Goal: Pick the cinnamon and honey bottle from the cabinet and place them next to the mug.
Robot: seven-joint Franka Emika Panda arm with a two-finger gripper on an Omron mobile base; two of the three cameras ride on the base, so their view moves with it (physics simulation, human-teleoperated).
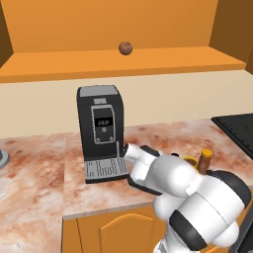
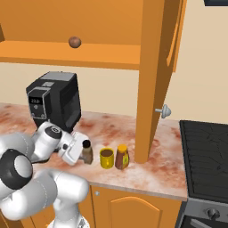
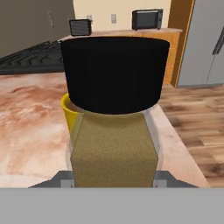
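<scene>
In the end effector [image 2: 82, 153] — cinnamon [image 2: 87, 152] hiding most of mug [image 3: 70, 111].

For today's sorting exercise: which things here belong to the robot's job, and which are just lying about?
Job: cinnamon, held in the pincer; honey bottle; mug; cabinet.

Lying about: coffee machine; brown ball; stove.

The white jointed arm folds low and reaches forward, its wrist level; the two-finger end effector [image 2: 83, 153] is closed around the slim black-capped jar [image 2: 87, 152].
</scene>
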